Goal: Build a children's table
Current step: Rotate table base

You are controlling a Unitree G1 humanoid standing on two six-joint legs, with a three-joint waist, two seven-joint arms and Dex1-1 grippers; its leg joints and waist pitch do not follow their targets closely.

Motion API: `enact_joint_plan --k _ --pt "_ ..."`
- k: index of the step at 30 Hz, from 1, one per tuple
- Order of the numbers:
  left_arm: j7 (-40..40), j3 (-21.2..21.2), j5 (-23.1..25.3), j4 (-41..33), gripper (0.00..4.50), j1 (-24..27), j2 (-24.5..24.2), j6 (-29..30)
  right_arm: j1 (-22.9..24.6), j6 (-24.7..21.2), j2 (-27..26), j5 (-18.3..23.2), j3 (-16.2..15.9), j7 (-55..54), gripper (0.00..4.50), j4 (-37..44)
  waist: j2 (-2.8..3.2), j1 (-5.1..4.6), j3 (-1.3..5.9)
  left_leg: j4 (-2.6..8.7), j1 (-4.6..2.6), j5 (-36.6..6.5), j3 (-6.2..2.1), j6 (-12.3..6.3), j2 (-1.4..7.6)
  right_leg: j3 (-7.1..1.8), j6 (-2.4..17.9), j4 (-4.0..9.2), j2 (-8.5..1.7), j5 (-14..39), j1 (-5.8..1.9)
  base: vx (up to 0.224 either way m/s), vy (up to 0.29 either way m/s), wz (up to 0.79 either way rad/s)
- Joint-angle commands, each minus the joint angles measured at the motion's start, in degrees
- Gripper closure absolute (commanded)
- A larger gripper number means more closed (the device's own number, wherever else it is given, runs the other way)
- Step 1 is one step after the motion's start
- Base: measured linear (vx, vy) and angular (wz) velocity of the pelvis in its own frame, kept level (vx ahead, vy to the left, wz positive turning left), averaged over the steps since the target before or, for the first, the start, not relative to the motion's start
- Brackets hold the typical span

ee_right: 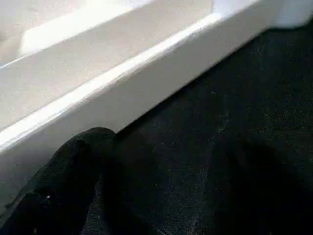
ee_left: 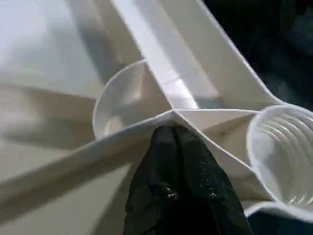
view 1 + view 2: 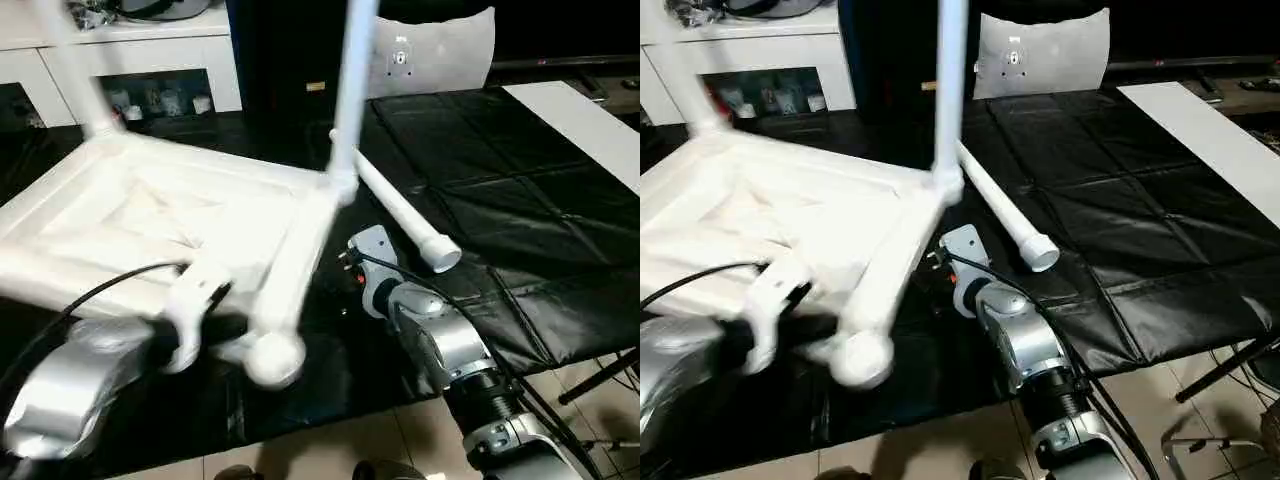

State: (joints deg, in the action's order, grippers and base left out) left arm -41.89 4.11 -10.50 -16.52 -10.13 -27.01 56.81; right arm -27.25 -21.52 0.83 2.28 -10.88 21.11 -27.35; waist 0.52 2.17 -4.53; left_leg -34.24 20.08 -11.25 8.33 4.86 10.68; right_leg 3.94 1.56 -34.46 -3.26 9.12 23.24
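Observation:
The white tabletop [image 3: 130,215] lies underside up on the black mat, its ribs showing. Two white legs stand upright in its far corner sockets, one at the left [image 3: 70,60] and one at the right [image 3: 352,90]. A third leg [image 3: 400,215] lies loose on the mat just right of the tabletop. The near right corner socket [image 3: 275,358] is empty. My left gripper [image 2: 173,142] is shut on a rib of the tabletop beside that socket [image 2: 283,152]. My right gripper [image 1: 156,196] is open and low on the mat, close against the tabletop's right edge [image 1: 122,83].
White cabinets [image 3: 150,50] with dark openings stand at the back left. A white bag [image 3: 430,55] sits at the back and a white board [image 3: 580,125] at the far right. The black mat [image 3: 520,200] ends near me above tiled floor [image 3: 330,445].

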Motion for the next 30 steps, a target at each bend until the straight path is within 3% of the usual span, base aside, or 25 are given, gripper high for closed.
enact_joint_plan --k 1,4,6,11,12,15,16,17,21,24,27,28,30 --pt "2.8 1.7 0.4 1.6 4.44 -3.7 3.4 -6.0 -2.0 1.7 -2.5 1.0 -2.8 1.7 0.0 0.5 1.24 0.49 3.91 4.28 0.11 -15.0 -0.17 0.03 1.14 -2.59 10.0 4.52 -3.85 19.4 -3.04 0.0 0.0 0.0" --pt "6.6 0.0 1.3 5.6 4.44 -6.2 6.9 -9.3 -2.1 2.1 -2.6 0.9 -1.9 1.7 0.0 0.4 1.35 0.61 3.96 4.28 0.15 -14.8 -0.25 0.09 1.19 -2.56 9.2 4.6 -4.01 20.3 -3.13 0.0 0.0 0.0" --pt "10.1 -0.2 2.8 9.3 4.44 -8.4 9.3 -13.2 -2.3 2.5 -2.3 0.5 -1.3 0.9 0.0 0.9 1.11 0.68 4.01 4.24 0.12 -14.5 -0.22 -0.15 1.22 -2.56 8.8 4.76 -3.94 20.3 -3.04 0.0 0.0 0.0" --pt "14.7 -1.7 3.7 13.7 4.44 -11.5 12.5 -17.5 -4.1 2.4 -1.7 -0.3 1.5 -3.1 0.0 4.1 1.14 1.16 4.43 4.08 0.22 -11.9 -0.23 -0.1 1.38 -2.65 10.2 4.1 -4.01 15.3 -3.26 0.0 0.0 0.0" --pt "14.8 -2.2 3.5 13.1 4.44 -11.7 12.6 -19.0 -5.2 0.7 -0.5 -1.4 1.7 -4.1 0.0 6.2 0.99 1.09 4.26 4.26 0.79 -11.3 -0.31 -0.28 1.32 -2.46 9.7 3.97 -3.94 14.7 -3.58 0.0 0.0 0.0" --pt "13.1 -4.2 1.2 10.4 4.44 -10.9 13.0 -20.1 -8.9 -7.2 1.9 -4.1 2.8 -7.9 0.0 7.6 1.23 0.97 4.22 4.0 0.31 -10.2 -0.13 0.08 1.29 -2.64 9.8 3.83 -3.74 14.5 -3.2 0.0 0.0 0.0" --pt "12.5 -4.4 0.8 9.5 4.16 -10.5 12.8 -20.2 -10.5 -9.0 3.1 -3.6 3.3 -6.4 0.0 7.1 1.28 1.02 4.31 3.96 0.28 -9.9 -0.06 0.19 1.25 -2.64 10.2 3.68 -3.68 13.9 -3.24 0.0 0.0 0.0" --pt "11.8 -4.2 0.7 8.3 4.16 -9.9 12.2 -20.0 -11.7 -9.9 3.9 -2.5 3.9 -4.6 0.0 6.5 1.35 1.05 4.13 3.93 0.22 -10.5 0.02 0.26 1.25 -2.65 10.1 3.77 -3.65 14.1 -3.08 0.0 0.0 0.0" --pt "9.2 -3.7 -0.6 2.6 3.88 -7.1 9.5 -18.4 -18.3 -12.0 6.8 -0.5 7.2 -3.9 0.0 -1.6 1.53 1.14 3.99 3.95 0.11 -12.5 0.03 0.36 1.26 -2.59 10.6 3.68 -3.66 14.6 -2.96 0.0 0.0 0.0" --pt "7.1 -3.2 -1.6 -3.0 3.59 -4.3 5.6 -14.8 -25.1 -11.9 10.1 -2.3 6.2 -2.3 0.0 -13.1 1.47 1.15 3.81 3.9 0.16 -13.6 -0.01 0.35 1.24 -2.45 11.4 3.67 -3.78 16.0 -2.99 0.0 0.0 0.0" --pt "5.6 -2.6 -3.0 -5.8 3.59 -2.8 3.5 -12.8 -27.9 -12.6 10.7 -2.4 6.5 -1.9 0.0 -18.0 1.55 1.09 3.79 3.75 0.23 -13.3 0.03 0.3 1.23 -2.44 12.0 3.42 -3.68 15.5 -2.87 0.0 0.0 0.0" --pt "5.3 -2.5 -3.2 -6.4 3.59 -2.5 3.0 -12.4 -28.4 -12.8 10.9 -2.6 6.4 -1.8 0.0 -19.1 1.11 1.07 3.66 3.8 0.41 -13.1 0.18 0.02 1.14 -2.44 11.8 3.65 -3.58 15.6 -2.93 0.0 0.0 0.0" --pt "4.0 -2.0 -4.7 -9.6 3.59 -1.1 1.2 -9.6 -31.2 -12.7 11.9 -4.9 4.2 0.9 0.0 -25.4 1.35 1.1 3.89 3.67 0.52 -12.0 0.07 -0.11 1.29 -2.43 13.1 3.11 -3.65 13.7 -2.9 0.0 0.0 0.0"
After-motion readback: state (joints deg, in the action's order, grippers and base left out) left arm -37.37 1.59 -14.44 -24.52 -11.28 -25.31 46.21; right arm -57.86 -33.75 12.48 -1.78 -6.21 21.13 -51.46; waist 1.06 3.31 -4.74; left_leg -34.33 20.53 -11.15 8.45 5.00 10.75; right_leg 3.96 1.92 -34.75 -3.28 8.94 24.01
